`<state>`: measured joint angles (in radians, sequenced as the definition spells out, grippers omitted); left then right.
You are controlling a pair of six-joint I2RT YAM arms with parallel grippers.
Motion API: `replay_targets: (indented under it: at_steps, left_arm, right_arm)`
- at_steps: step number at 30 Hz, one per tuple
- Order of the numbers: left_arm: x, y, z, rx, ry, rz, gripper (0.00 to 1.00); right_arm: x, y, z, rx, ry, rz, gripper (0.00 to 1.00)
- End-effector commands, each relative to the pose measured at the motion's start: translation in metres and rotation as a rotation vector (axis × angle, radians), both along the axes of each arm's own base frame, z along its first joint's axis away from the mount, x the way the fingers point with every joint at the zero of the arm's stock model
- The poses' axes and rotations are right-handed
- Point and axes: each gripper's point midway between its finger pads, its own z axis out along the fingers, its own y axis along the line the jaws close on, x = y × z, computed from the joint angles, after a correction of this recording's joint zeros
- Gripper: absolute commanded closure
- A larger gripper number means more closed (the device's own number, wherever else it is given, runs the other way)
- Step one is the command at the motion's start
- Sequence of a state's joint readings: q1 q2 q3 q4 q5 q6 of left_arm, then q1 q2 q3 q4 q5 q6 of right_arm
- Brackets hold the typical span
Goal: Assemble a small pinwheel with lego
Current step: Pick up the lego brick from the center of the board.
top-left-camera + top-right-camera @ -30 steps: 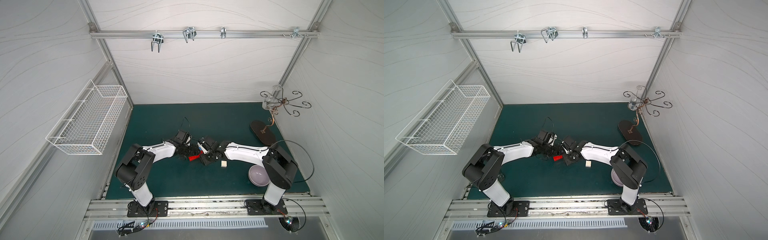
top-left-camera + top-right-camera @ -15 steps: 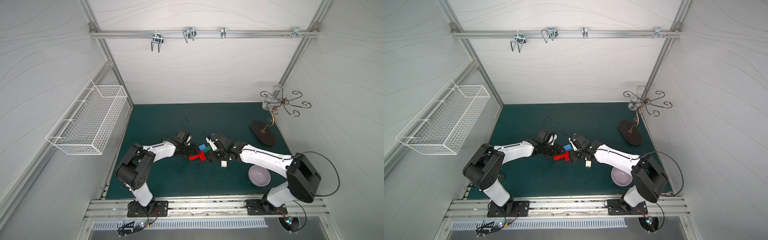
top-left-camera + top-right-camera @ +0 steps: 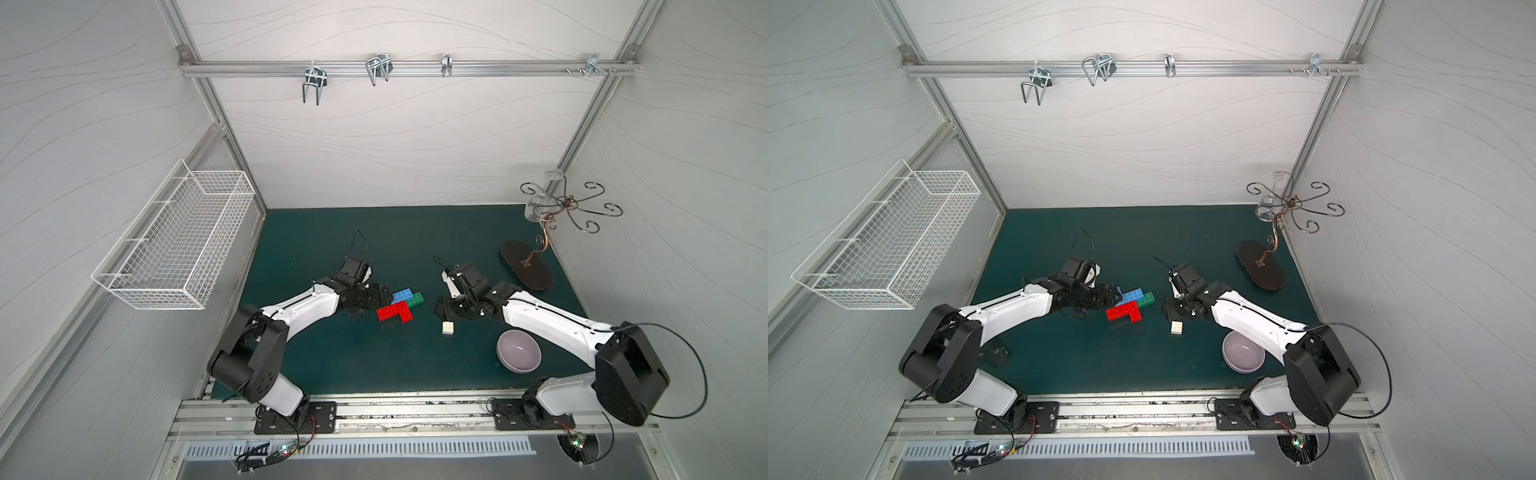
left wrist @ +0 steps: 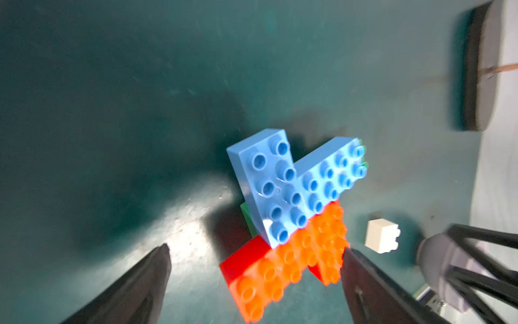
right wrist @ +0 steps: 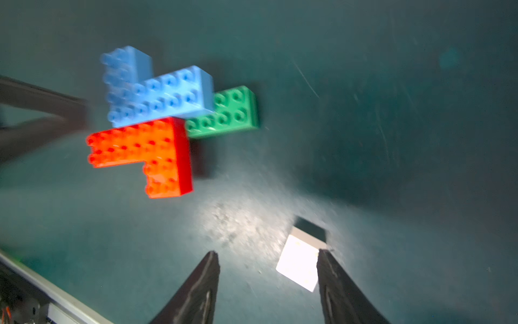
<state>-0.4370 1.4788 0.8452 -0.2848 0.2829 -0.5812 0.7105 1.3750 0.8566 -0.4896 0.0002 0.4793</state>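
the pinwheel (image 3: 399, 305) lies flat near the middle of the counter (image 3: 332, 353), unfinished: two blue blades (image 4: 283, 182) and two red blades (image 5: 140, 146) form two l-shapes pressed onto a green stem (image 5: 227, 112) that pokes out beneath. no white centre is on it yet. the left hand (image 4: 256, 249) is spread wide and grips nothing, its fingers standing either side of the red end, probably to leave the build free while staying close enough to steady it. the right hand (image 5: 267, 252) is partly spread and empty, low over the loose white brick (image 5: 298, 262), which lies just beside one finger and partly in the gap. that looks like lining up to pick the centre piece. the lilac bowl (image 3: 519, 351) sits apart, near the right arm.
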Motion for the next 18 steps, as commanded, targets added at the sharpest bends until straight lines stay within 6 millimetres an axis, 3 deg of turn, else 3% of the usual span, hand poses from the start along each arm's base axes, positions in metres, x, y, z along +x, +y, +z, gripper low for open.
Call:
replay_targets:
  at_steps: [1, 5, 11, 18]
  left_arm:
    - [-0.010, 0.002, 0.022, -0.050, -0.015, -0.003, 0.00]
    - [-0.027, 0.001, 0.030, -0.099, 0.000, -0.023, 0.00]
    - [-0.046, 0.011, 0.012, -0.075, 0.032, -0.019, 0.00]
    - [-0.047, 0.013, 0.007, -0.070, 0.034, -0.013, 0.00]
  right_arm:
    - [-0.016, -0.019, -0.015, -0.064, 0.097, -0.080, 0.42]
    - [-0.019, -0.024, -0.026, -0.085, 0.130, -0.100, 0.43]
    - [-0.018, -0.013, -0.046, -0.095, 0.174, -0.077, 0.46]
    - [-0.015, -0.008, -0.060, -0.113, 0.191, -0.056, 0.55]
